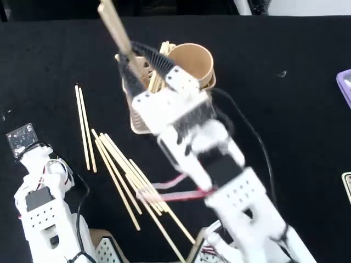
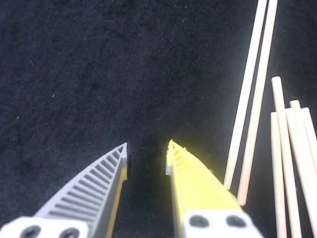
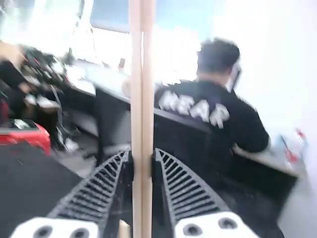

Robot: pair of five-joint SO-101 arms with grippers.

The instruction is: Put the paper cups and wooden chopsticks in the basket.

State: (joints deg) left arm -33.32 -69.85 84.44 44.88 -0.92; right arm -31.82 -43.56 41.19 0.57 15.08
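My right gripper (image 1: 127, 57) hovers over the pale basket (image 1: 135, 121) at the back of the black table, shut on wooden chopsticks (image 1: 114, 24) that point up and away. From its own wrist the right gripper (image 3: 142, 156) pinches two held chopsticks (image 3: 141, 89) side by side. A brown paper cup (image 1: 193, 61) stands in the basket beside several chopsticks in the basket (image 1: 159, 79). A loose pair (image 1: 85, 126) and a fanned bunch (image 1: 131, 175) lie on the table. My left gripper (image 2: 147, 151) is open, low over the cloth, with the nearby chopsticks (image 2: 252, 99) beside it.
The left arm (image 1: 38, 208) sits folded at the front left with its wrist camera's circuit board on it. A purple object (image 1: 345, 82) shows at the right edge. The right arm's cable (image 1: 247, 131) trails over the cloth.
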